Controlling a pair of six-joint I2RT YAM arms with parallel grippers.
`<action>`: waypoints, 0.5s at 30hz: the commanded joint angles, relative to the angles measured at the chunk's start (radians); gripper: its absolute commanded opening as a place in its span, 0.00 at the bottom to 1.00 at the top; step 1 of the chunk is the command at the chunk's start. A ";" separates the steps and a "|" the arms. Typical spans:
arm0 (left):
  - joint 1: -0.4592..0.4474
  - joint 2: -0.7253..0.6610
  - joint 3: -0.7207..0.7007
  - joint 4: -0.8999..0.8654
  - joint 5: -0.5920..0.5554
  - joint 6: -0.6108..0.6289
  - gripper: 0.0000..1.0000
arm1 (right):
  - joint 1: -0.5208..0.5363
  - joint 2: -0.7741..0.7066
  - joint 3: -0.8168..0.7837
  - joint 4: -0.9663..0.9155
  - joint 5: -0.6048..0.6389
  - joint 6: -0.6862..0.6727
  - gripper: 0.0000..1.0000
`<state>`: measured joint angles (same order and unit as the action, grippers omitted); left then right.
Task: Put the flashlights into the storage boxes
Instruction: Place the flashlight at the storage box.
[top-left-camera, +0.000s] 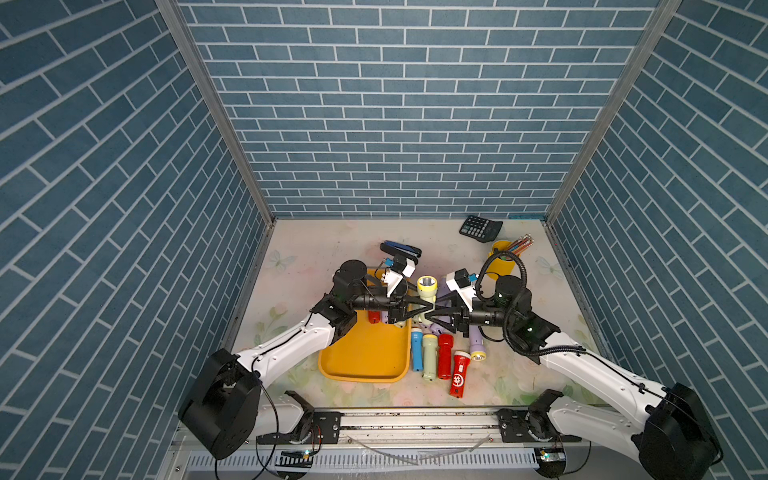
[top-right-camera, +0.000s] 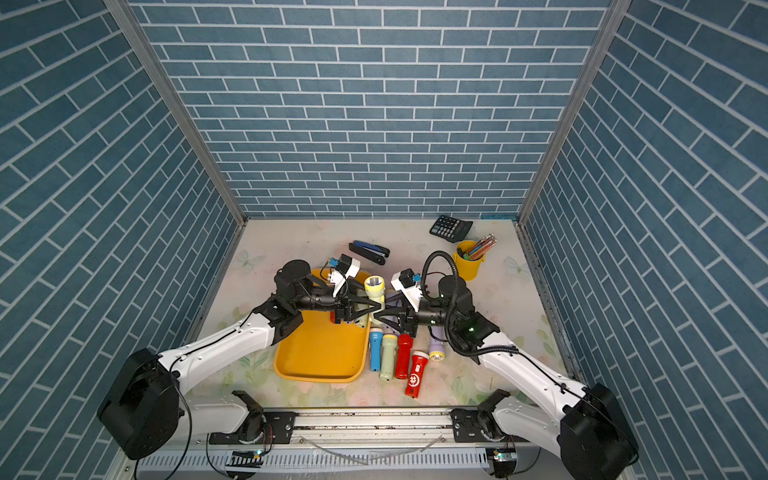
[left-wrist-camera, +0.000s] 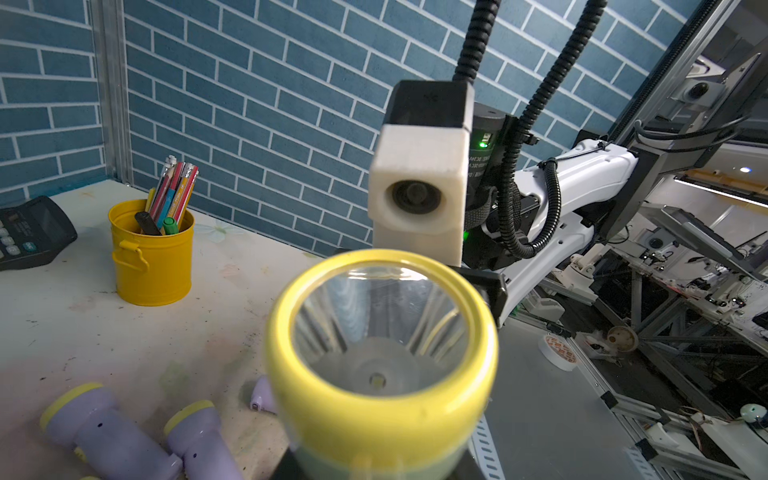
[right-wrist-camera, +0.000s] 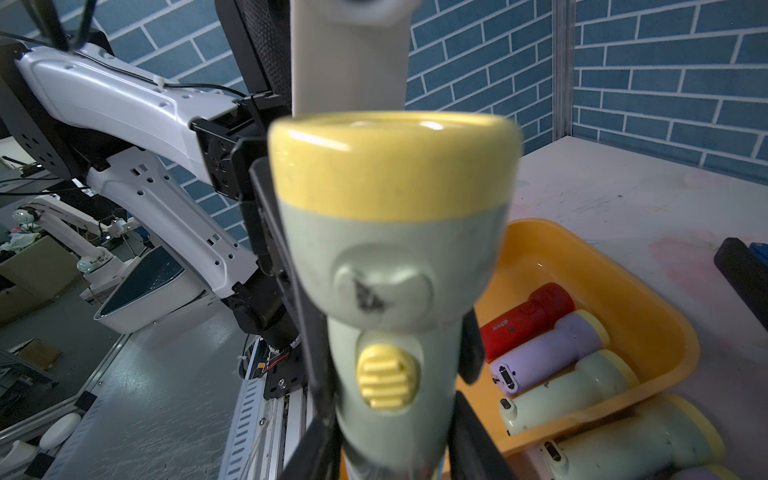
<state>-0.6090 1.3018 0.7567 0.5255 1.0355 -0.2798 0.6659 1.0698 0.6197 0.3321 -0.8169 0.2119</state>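
A pale green flashlight (top-left-camera: 427, 297) with a yellow head hangs head-up just right of the yellow-orange storage box (top-left-camera: 365, 353). My left gripper (top-left-camera: 428, 309) and my right gripper (top-left-camera: 432, 316) meet on it from opposite sides, both shut on its body (right-wrist-camera: 395, 257). Its lens shows large in the left wrist view (left-wrist-camera: 374, 424). In the box's far end lie a red (right-wrist-camera: 528, 316), a lilac (right-wrist-camera: 548, 353) and a pale green flashlight (right-wrist-camera: 573, 386). On the table right of the box lie a blue one (top-left-camera: 417, 349), a green one (top-left-camera: 429, 355), two red ones (top-left-camera: 444, 353) and several lilac ones (top-left-camera: 477, 345).
A yellow pencil cup (top-left-camera: 500, 257) and a black calculator (top-left-camera: 481, 227) stand at the back right. A black and blue stapler (top-left-camera: 401, 248) lies behind the box. Blue brick walls close in three sides. The arms' rail runs along the front edge.
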 joint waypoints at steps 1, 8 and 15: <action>-0.006 -0.024 -0.005 -0.049 -0.018 0.022 0.33 | 0.002 -0.017 -0.007 0.043 0.048 -0.031 0.30; -0.006 -0.035 0.085 -0.428 -0.213 0.114 0.28 | -0.001 -0.060 -0.010 -0.111 0.306 0.048 0.59; 0.002 -0.062 0.210 -0.800 -0.517 0.213 0.30 | -0.004 -0.020 0.041 -0.214 0.426 0.168 0.65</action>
<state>-0.6117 1.2644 0.8989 -0.0711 0.6727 -0.1379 0.6647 1.0359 0.6106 0.1856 -0.4885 0.3161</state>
